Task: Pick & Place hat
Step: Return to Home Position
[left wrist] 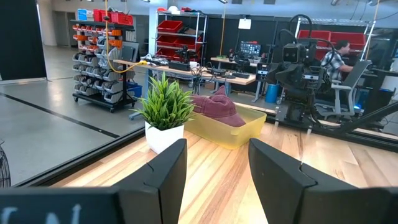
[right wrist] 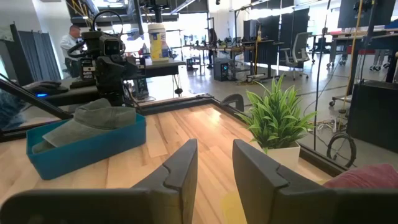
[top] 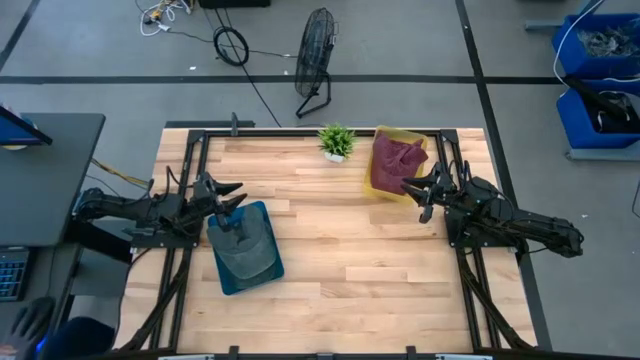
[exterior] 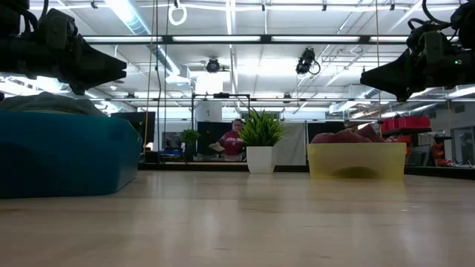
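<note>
- Left end effector (left wrist: 217,149): nearest the lens in the left wrist view. Its two dark fingers stand moderately apart with nothing between them. It looks level across the surface (top: 340,300).
- Right end effector (right wrist: 214,149): likewise nearest the lens in its own wrist view. The fingers are parted by a narrower gap and hold nothing.
- Blue bin (top: 228,287): lies at 9 o'clock from the surface's centre. The gray cap (top: 243,245) rests inside it, its crown showing above the rim.
- Yellow bin (top: 400,131): lies toward 1 o'clock and holds a heap of red caps (top: 395,160). How many caps make up the heap cannot be told.
- Potted plant (top: 336,140): stands at 12 o'clock, just beside the yellow bin.
- Progress (judgement): no cap lies loose on the surface, so the sorting appears complete. Only the arms' retreat to rest seems left.
- Left arm pose: reaches in from 9 o'clock. Its end effector hangs at the blue bin's 11 o'clock corner, raised clear of the rim in the low view.
- Right arm pose: reaches in from 3 o'clock. Its end effector is raised at the yellow bin's 5 o'clock corner, clear of the caps.
</note>
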